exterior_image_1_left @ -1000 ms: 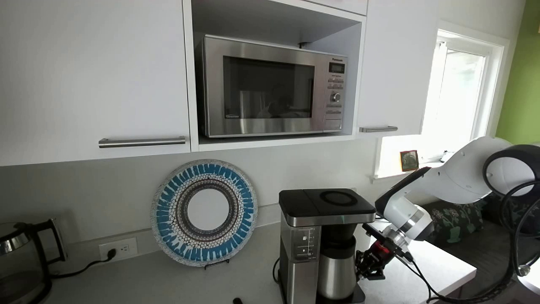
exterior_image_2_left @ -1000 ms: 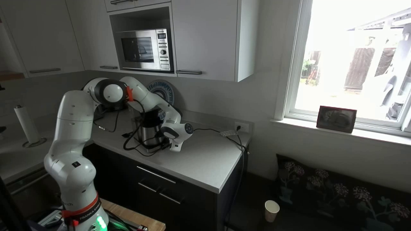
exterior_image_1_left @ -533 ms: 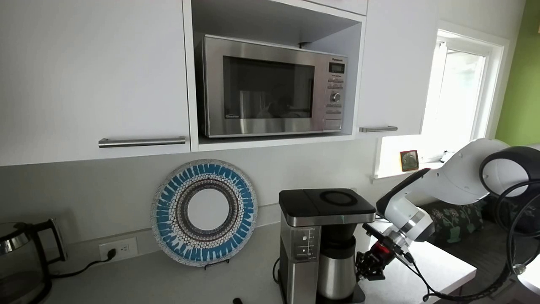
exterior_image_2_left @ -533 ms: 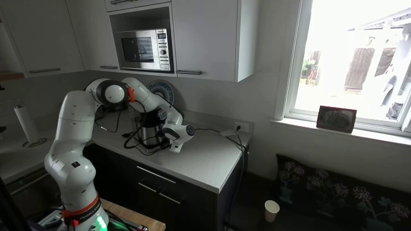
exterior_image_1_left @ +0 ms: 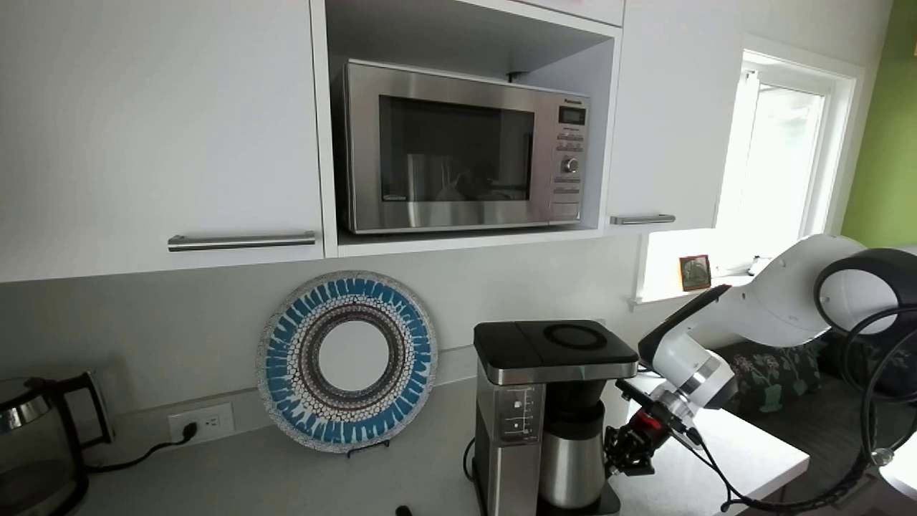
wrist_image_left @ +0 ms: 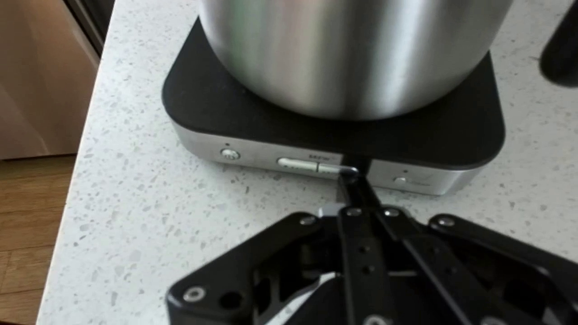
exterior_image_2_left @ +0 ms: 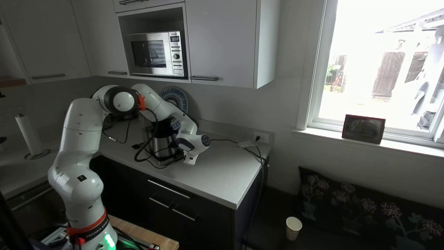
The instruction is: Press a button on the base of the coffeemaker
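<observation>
The coffeemaker [exterior_image_1_left: 555,351] is black and silver with a steel carafe [exterior_image_1_left: 573,466]. Its carafe also shows in an exterior view [exterior_image_2_left: 162,147], partly behind cables. In the wrist view its base [wrist_image_left: 271,122] has a round button [wrist_image_left: 230,154] at left, a long pale split button [wrist_image_left: 298,164] in the middle and a small button [wrist_image_left: 400,180] at right. My gripper [wrist_image_left: 354,178] is shut and empty, its fingertips together over the right end of the long button. Whether they touch it I cannot tell. In an exterior view the gripper [exterior_image_1_left: 615,450] is beside the carafe.
The counter's edge [wrist_image_left: 86,135] is left of the base in the wrist view. A dark rounded object [wrist_image_left: 560,58] lies at right. A microwave [exterior_image_1_left: 466,147] sits above the coffeemaker. A decorated plate [exterior_image_1_left: 351,362] and a kettle [exterior_image_1_left: 43,444] stand on the counter. Cables hang from the arm.
The arm and its hanging cable have shifted very slightly since one second ago. Since half a second ago nothing visibly moves. The coffeemaker stays in place.
</observation>
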You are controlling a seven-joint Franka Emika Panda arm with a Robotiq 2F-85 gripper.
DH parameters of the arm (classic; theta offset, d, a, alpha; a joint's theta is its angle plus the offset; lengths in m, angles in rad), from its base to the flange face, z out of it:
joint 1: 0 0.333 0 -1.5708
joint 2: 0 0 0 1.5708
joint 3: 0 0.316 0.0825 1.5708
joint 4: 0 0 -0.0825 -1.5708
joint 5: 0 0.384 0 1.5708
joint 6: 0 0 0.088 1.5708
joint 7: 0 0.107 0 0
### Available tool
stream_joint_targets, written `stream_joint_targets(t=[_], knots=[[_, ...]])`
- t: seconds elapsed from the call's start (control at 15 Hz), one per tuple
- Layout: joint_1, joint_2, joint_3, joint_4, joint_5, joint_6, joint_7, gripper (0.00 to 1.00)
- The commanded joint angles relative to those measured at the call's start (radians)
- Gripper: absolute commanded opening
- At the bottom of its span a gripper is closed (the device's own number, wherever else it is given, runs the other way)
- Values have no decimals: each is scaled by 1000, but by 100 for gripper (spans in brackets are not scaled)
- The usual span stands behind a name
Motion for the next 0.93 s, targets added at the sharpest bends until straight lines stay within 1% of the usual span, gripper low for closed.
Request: stream_joint_targets(t=[0.0,0.2,0.27,0.33,0.4,0.6,0.87], knots=[[12,-24,-14,2,-65,-32,-21,0],[17,-39,-22,6,-153,-35,-24,0],[22,-45,-26,5,-197,-25,-21,26],[24,-51,-30,6,-234,-13,-16,27],[25,-57,-33,5,-266,-2,-21,32],[21,-96,-39,-6,-335,35,-41,56],[8,-165,-46,-18,-401,65,-115,85]])
